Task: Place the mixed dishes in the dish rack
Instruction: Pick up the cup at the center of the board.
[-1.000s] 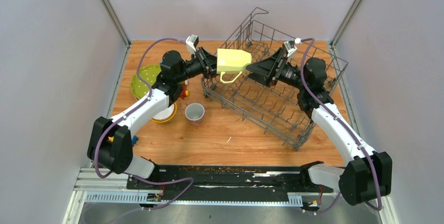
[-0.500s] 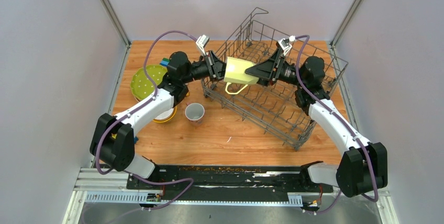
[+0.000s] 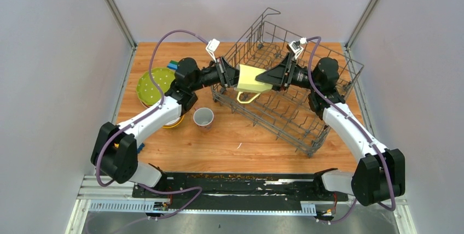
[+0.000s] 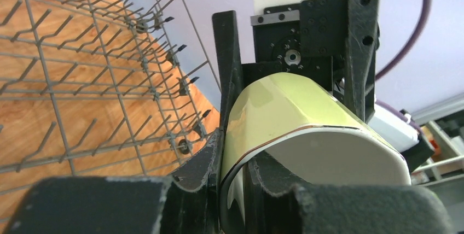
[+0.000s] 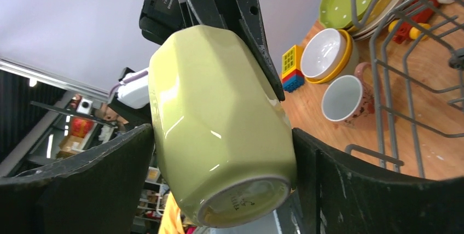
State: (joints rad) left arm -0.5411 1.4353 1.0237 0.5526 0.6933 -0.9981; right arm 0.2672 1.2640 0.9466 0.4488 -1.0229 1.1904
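Note:
A pale-green mug [image 3: 253, 79] hangs in the air over the near-left corner of the grey wire dish rack [image 3: 284, 108]. My left gripper [image 3: 232, 75] is shut on the mug's rim [image 4: 284, 113], one finger inside and one outside. My right gripper [image 3: 262, 76] comes from the other side and stands open. Its fingers straddle the mug's body [image 5: 219, 119], the right pad [image 5: 312, 157] at the glaze and the left pad [image 5: 109, 163] a sliver off. The mug's base faces the right wrist camera. Its handle hangs downward.
On the table left of the rack lie a lime-green dotted plate [image 3: 151, 83], a white bowl nested in a yellow one [image 3: 172, 119] and a pink mug [image 3: 203, 117]. Small toy blocks [image 5: 293, 69] sit near them. The rack's tall wire sides [image 4: 82, 64] stand close below both grippers.
The left arm carried the mug a little toward the near side. The right gripper moved in around the mug's body and its fingers narrowed slightly.

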